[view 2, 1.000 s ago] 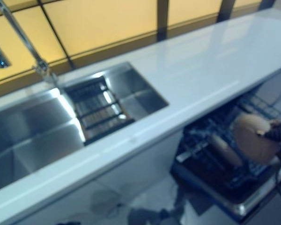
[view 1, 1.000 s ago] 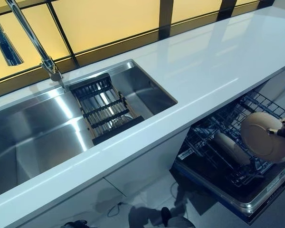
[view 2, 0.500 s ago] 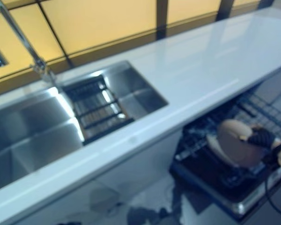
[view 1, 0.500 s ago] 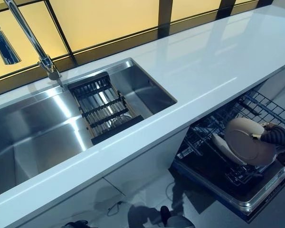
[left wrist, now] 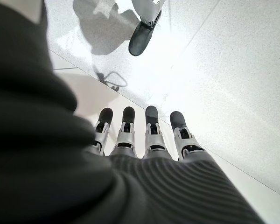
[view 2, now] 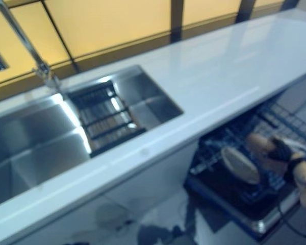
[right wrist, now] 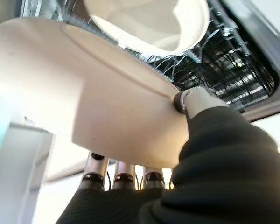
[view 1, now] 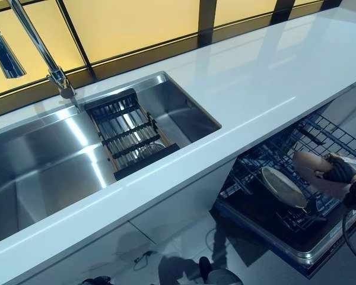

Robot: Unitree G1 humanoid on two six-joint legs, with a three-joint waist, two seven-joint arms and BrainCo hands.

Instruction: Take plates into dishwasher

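Holding a beige plate (view 1: 313, 168) over the lower rack (view 1: 267, 163) of the open dishwasher (view 1: 311, 249), the right hand (view 1: 339, 170) has its thumb (right wrist: 196, 101) pressed on one face at the rim and its fingers (right wrist: 124, 176) under the other face, so it is clamped on the plate. The plate is tipped toward edge-on, probably so its rim can drop between the rack's wire tines beside a second plate (view 1: 283, 186), which already stands slanted in the rack just next to it; I cannot tell whether the held plate touches the wires yet. The rack is pulled out below the front edge of the white table (view 1: 255, 77), which puts the slots within reach from above. The left hand (left wrist: 140, 140) hangs idle with straight, parted fingers over the pale floor (left wrist: 233, 70), holding nothing. The sink (view 1: 53, 160) with its dark drain rack (view 1: 127, 133) and the tap (view 1: 41, 50) sit well apart from the work, and I see no plates on the table or in the sink. View comparison: the head views give the layout, with the held plate beside the racked one, but hide the grip behind the dark cover. The right wrist view shows the pinch itself and the other plate's (right wrist: 154, 23) pale hollow beyond, against the dishwasher's dark wires. Only the left wrist view shows the left hand clearly.
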